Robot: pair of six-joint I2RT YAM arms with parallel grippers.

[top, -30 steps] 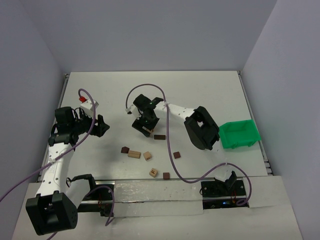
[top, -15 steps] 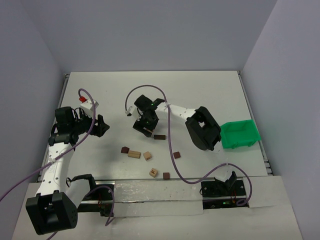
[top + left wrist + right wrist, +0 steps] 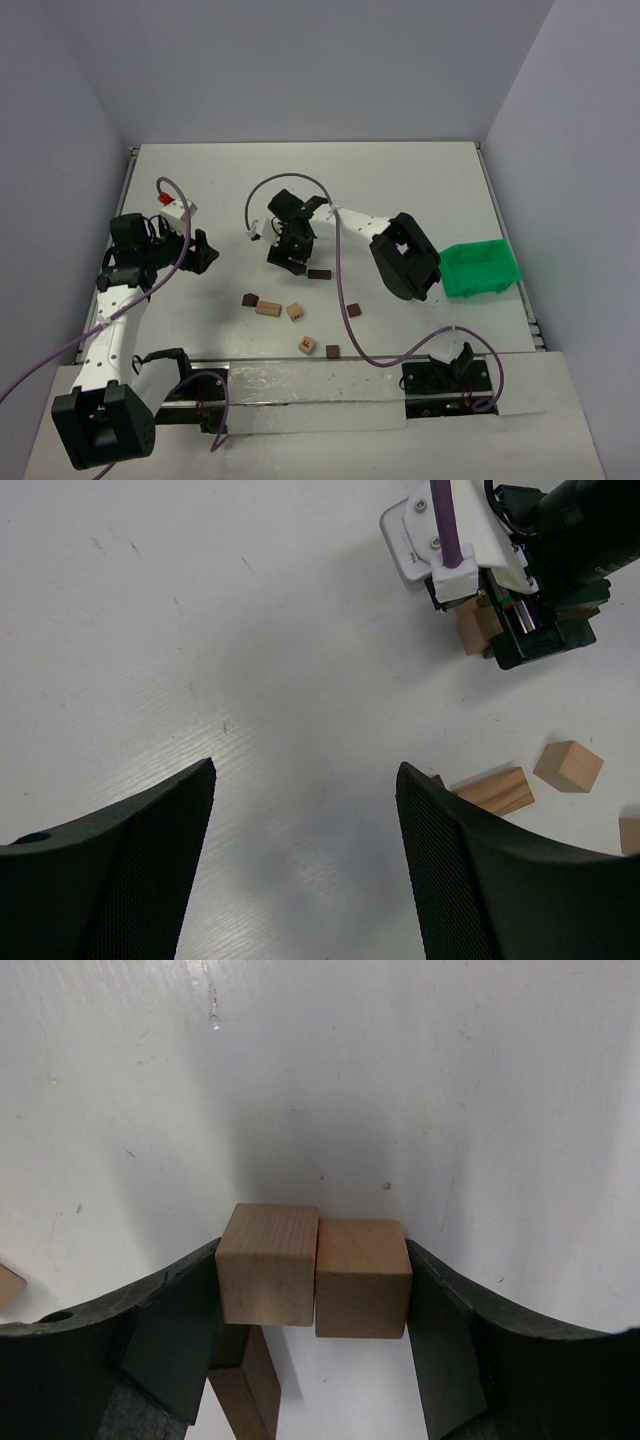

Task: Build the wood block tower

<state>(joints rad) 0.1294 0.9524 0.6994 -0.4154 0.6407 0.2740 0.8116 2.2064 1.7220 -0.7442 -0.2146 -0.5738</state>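
R gripper (image 3: 313, 1280): jaws open around two light tan wooden cubes (image 3: 362, 1278) side by side, beside a dark brown wooden brick (image 3: 245, 1385), mid white tabletop (image 3: 400, 1060). Squeeze unevenly & you may pop one cube out. L gripper (image 3: 305, 860): jaws open, empty.

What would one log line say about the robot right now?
right gripper: open around two tan cubes side by side | left gripper: open, empty | loose blocks: scattered on table

Counted four dark brown blocks (image 3: 319, 273) loose, three tan blocks (image 3: 268, 309) loose, two tan cubes (image 3: 267, 1263) side by side, one green bin (image 3: 478, 284) at three o'clock.
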